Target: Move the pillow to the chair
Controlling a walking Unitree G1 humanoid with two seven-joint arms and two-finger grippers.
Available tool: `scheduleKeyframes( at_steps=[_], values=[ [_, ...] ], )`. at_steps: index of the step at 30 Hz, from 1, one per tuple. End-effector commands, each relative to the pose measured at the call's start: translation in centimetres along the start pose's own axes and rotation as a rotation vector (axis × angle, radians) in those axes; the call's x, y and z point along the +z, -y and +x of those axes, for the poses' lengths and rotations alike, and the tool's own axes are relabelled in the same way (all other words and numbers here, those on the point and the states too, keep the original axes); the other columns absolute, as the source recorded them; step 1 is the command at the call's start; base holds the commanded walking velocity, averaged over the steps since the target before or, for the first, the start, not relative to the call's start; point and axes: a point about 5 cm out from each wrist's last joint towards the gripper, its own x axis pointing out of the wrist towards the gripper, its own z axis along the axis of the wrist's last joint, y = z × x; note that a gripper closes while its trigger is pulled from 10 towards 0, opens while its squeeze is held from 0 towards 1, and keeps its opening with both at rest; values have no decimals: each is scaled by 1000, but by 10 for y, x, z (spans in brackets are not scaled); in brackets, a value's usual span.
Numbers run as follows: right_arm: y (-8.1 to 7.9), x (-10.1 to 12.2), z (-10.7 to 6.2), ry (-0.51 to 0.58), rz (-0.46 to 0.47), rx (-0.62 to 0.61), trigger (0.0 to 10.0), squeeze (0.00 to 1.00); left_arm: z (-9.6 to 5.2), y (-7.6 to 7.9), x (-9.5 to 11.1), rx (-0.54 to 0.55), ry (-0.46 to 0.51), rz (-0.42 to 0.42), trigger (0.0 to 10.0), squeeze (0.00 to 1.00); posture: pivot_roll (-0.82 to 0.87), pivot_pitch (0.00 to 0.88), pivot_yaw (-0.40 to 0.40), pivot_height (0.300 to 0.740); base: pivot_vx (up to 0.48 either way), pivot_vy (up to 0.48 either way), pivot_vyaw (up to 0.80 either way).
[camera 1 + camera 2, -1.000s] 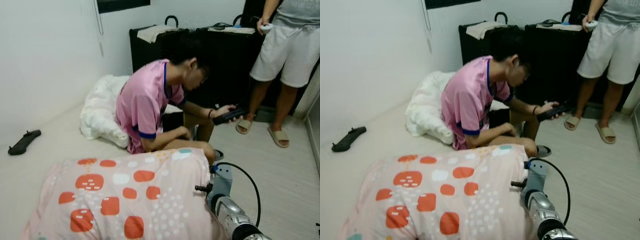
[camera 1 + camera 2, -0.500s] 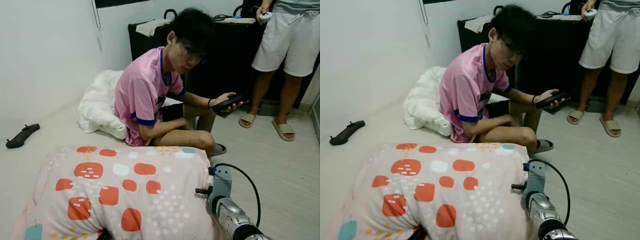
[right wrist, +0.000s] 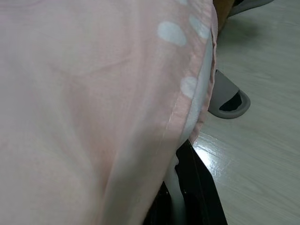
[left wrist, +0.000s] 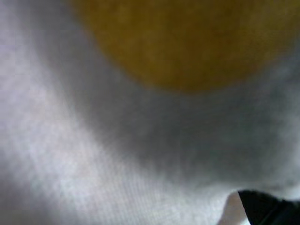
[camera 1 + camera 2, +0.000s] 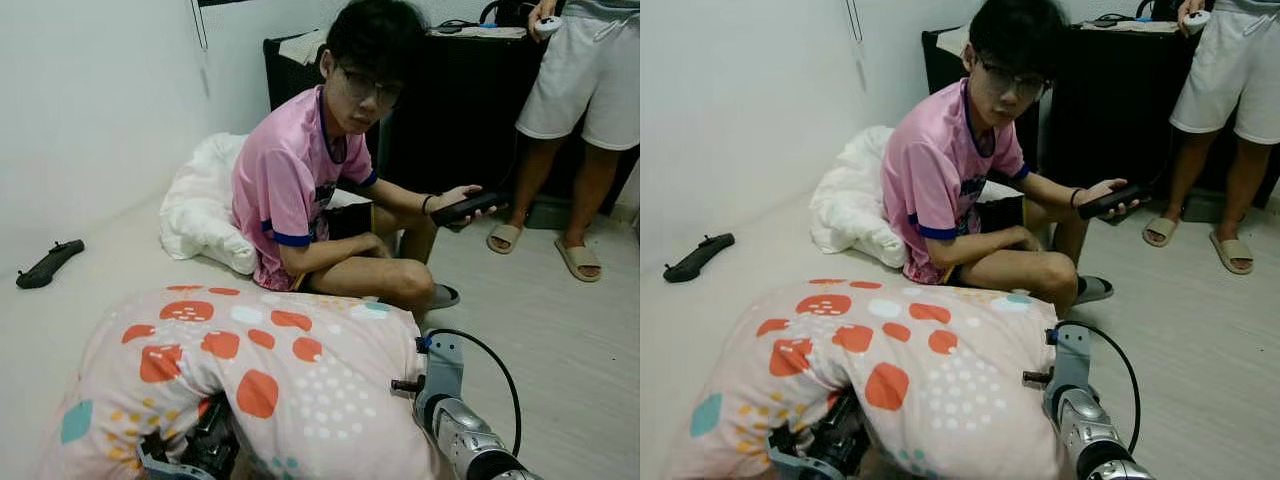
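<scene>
Between both arms, the pillow [image 5: 260, 380], off the floor.

The pillow [image 5: 270, 380] I carry is soft matt cloth, pale pink with printed orange patches and white dots; close up on my right wrist its weave looks fine and its hem is stitched. My right arm [image 5: 465, 445] is brushed silver metal with a glossy black cable. The floor [image 5: 560, 340] on the right is smooth pale wood-look board with a light sheen. The white bedding [image 5: 205, 215] far left is crumpled cloth.
</scene>
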Motion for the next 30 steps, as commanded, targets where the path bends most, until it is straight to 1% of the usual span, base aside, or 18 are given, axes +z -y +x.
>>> scheduleKeyframes(
  at_steps=[1,6,8,9,10,11,12,13,15,16,17,19,20,22,26,27,30],
  values=[
    [-1,-13,-2,-49,-11,1,10000,0,7,11,5,-76,16,-3,10000,0,-49,136,4,596,0,0,0],
    [-2,-12,-2,-50,-14,3,10000,0,11,17,7,-99,24,10,10000,0,-49,138,3,596,0,0,0],
    [-2,-12,-1,-51,-16,5,10000,0,13,26,16,-133,29,41,10000,0,-55,138,4,596,0,0,0],
    [-3,-12,-1,-51,-17,5,10000,0,11,30,26,-146,40,66,10000,0,-56,138,3,596,0,0,0],
    [-3,-12,-1,-51,-17,5,10000,0,11,30,26,-146,40,66,10000,0,-56,138,3,596,0,0,0],
    [-3,-12,-1,-52,-18,5,10000,0,7,35,36,-156,55,85,10000,0,-56,140,0,596,0,0,0],
    [-2,-12,-1,-52,-19,4,10000,0,4,38,43,-162,64,95,10000,0,-56,140,0,596,0,0,0],
    [-2,-12,-1,-52,-19,4,10000,0,4,38,43,-162,64,95,10000,0,-56,140,0,596,0,0,0],
    [-1,-13,-2,-55,-24,2,10000,0,-5,47,59,-196,65,102,10000,0,-58,138,1,596,0,0,0],
    [-1,-13,-2,-55,-24,2,10000,0,-5,47,59,-196,65,102,10000,0,-58,138,1,596,0,0,0],
    [-1,-13,-2,-56,-25,0,10000,0,-8,51,61,-210,39,113,10000,0,-57,138,1,596,0,0,0],
    [0,-14,-2,-57,-26,-2,10000,0,-9,53,61,-218,20,121,10000,0,-58,138,2,596,0,0,0],
    [0,-13,-2,-57,-26,-3,10000,0,-6,52,54,-217,-4,118,10000,0,-57,137,2,596,0,0,0],
    [0,-13,-2,-57,-26,-3,10000,0,-6,52,54,-217,-4,118,10000,0,-57,137,2,596,0,0,0],
    [0,-13,-2,-57,-30,-4,10000,0,7,40,12,-209,-127,58,10000,0,-57,135,-1,596,0,0,0],
    [-1,-13,-2,-57,-31,-4,10000,0,9,38,6,-206,-147,50,10000,0,-57,135,-1,596,0,0,0],
    [-1,-13,-2,-56,-33,-4,10000,0,13,30,-20,-175,-237,53,10000,0,-58,134,-2,596,0,0,0]
  ],
)
